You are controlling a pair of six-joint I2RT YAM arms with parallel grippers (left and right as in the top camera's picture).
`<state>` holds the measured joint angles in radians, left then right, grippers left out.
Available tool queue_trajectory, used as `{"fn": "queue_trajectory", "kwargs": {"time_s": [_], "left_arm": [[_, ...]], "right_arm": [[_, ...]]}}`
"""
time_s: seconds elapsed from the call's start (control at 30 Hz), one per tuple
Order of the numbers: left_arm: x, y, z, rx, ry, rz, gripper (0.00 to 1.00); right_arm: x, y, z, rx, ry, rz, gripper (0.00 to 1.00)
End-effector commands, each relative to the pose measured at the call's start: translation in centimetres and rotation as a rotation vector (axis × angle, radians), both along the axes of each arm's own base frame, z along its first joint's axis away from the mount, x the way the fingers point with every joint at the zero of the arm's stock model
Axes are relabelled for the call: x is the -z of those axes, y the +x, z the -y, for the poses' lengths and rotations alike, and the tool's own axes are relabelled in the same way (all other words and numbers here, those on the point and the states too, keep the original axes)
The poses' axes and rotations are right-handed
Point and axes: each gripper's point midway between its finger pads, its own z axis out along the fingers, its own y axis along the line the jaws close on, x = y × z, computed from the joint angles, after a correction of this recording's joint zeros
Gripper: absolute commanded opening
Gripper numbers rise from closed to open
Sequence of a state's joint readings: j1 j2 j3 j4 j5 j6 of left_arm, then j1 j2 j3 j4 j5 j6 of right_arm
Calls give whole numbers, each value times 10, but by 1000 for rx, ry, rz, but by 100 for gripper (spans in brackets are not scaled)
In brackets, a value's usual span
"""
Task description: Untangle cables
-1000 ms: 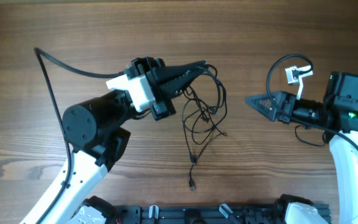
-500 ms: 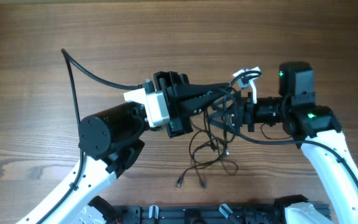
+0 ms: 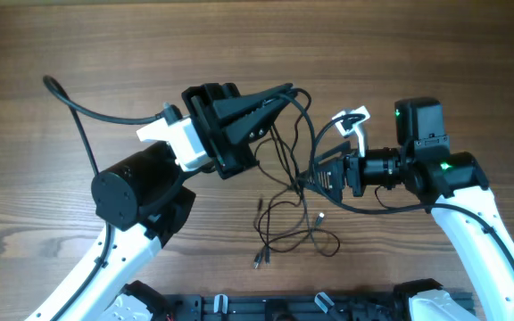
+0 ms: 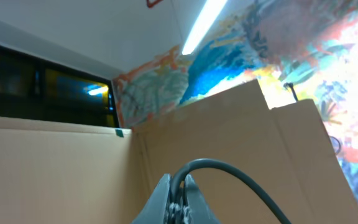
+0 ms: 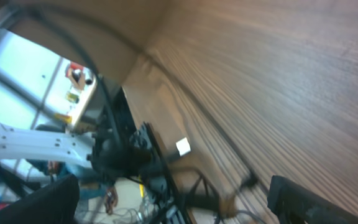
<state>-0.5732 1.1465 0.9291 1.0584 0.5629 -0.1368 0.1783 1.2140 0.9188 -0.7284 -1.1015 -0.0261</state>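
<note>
The cables [image 3: 286,187] are thin black wires with small plug ends, hanging in a loose tangle at the table's middle. My left gripper [image 3: 286,91] is raised and tilted upward, shut on one strand of the cables [image 4: 229,171]; its jaws [image 4: 180,186] pinch the wire against the ceiling view. My right gripper [image 3: 316,178] points left into the right side of the tangle. In the right wrist view its fingers [image 5: 179,208] stand wide apart, open, with blurred strands [image 5: 197,118] running between them.
The wooden table [image 3: 435,53] spreads all round. The left arm's thick black cable [image 3: 78,111] loops at the far left. A black rail [image 3: 275,308] runs along the front edge.
The right arm swung left from the table's right side into the tangle. The left gripper moved right, then back left and up, lifting the strands; the loose ends shifted on the table.
</note>
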Motion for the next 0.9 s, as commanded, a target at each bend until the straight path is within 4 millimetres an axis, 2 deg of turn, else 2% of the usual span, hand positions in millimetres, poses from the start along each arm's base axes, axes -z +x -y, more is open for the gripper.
{"fn": "queue_trajectory", "kwargs": {"time_s": [0.0, 0.03, 0.1, 0.17, 0.2, 0.33, 0.37, 0.4, 0.43, 0.5, 0.53, 0.57, 0.63, 0.67, 0.7, 0.73, 0.77, 0.87], "left_arm": [[-14, 4, -11, -51, -64, 5, 4], [-15, 2, -13, -50, -70, 15, 4], [-18, 0, -14, -50, -80, 31, 4], [-16, 6, -17, -68, -72, 18, 4], [-12, 18, -20, -101, -63, -13, 4], [27, 109, -66, -406, -91, -351, 4], [40, 126, -77, -463, -98, -439, 10], [66, 146, -89, -540, -66, -552, 22], [91, 158, -95, -585, -14, -645, 39], [150, 171, -100, -640, 122, -847, 64], [176, 171, -103, -657, 182, -933, 80], [200, 169, -106, -673, 240, -1015, 90], [265, 154, -123, -750, 392, -1245, 98], [295, 143, -143, -852, 459, -1351, 100], [314, 133, -162, -953, 498, -1430, 100], [332, 119, -194, -1115, 472, -1550, 100], [341, 110, -212, -1203, 448, -1614, 100], [355, 93, -246, -1309, 353, -1759, 100]], "right_arm": [[29, 9, 15, 60, -179, 28, 100], [40, 15, 24, 125, -254, -6, 100], [49, 23, 33, 200, -317, -38, 100], [65, 37, 56, 397, -432, -142, 100], [69, 42, 65, 488, -461, -193, 100], [52, 49, 63, 536, -406, -176, 100], [46, 51, 63, 540, -397, -158, 100], [34, 52, 63, 549, -383, -123, 100], [22, 55, 65, 565, -374, -84, 100], [7, 60, 74, 621, -393, -18, 100], [4, 61, 78, 643, -405, -1, 100], [4, 62, 81, 656, -416, 6, 100], [6, 61, 81, 654, -422, 1, 100], [6, 61, 81, 652, -423, 0, 100], [5, 61, 80, 648, -415, 1, 100], [4, 61, 80, 651, -411, 2, 100], [4, 62, 80, 661, -404, -9, 100], [4, 68, 75, 670, -367, -38, 100]]}}
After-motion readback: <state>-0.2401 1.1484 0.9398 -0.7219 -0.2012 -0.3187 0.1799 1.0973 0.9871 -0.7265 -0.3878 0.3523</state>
